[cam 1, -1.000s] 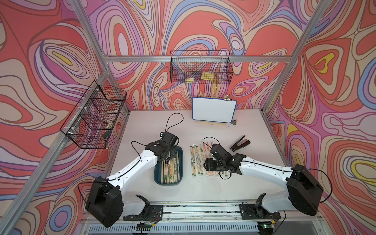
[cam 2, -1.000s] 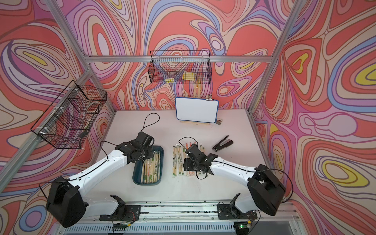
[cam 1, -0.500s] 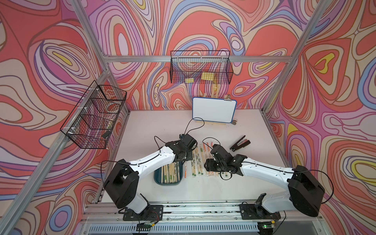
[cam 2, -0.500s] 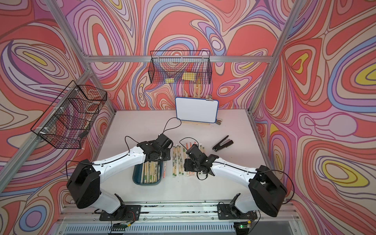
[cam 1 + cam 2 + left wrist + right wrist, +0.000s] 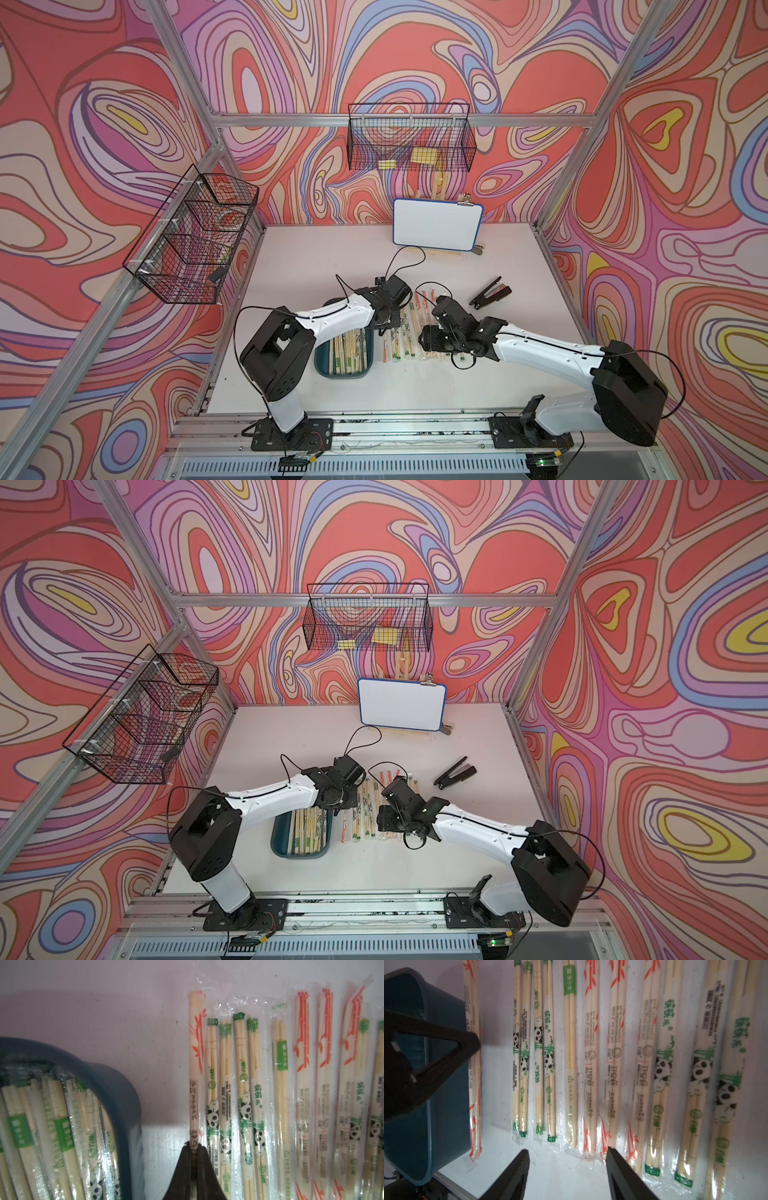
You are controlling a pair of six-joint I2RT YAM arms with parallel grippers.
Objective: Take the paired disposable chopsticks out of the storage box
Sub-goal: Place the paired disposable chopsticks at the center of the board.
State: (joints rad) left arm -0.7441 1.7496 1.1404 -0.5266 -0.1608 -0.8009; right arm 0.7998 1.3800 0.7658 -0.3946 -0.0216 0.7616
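Pinching an orange-printed chopstick pair [image 5: 195, 1064] partway along its length, my left claw [image 5: 194, 1148] is closed tight on its clear sleeve. The pair runs lengthwise between the teal storage box [image 5: 126, 1105] and the row of sleeved chopstick pairs [image 5: 280, 1084], which lie side by side on the white counter [image 5: 124, 1012]. I cannot tell whether it rests on the counter or hangs just above it. Many more chopstick pairs [image 5: 349, 353] lie packed inside the box, some with green bands, some with panda prints. My right claw [image 5: 567, 1150] hangs low over the row with its jaws spread apart and nothing between them. A black stapler-like tool [image 5: 490, 293] lies well apart, beyond the row.
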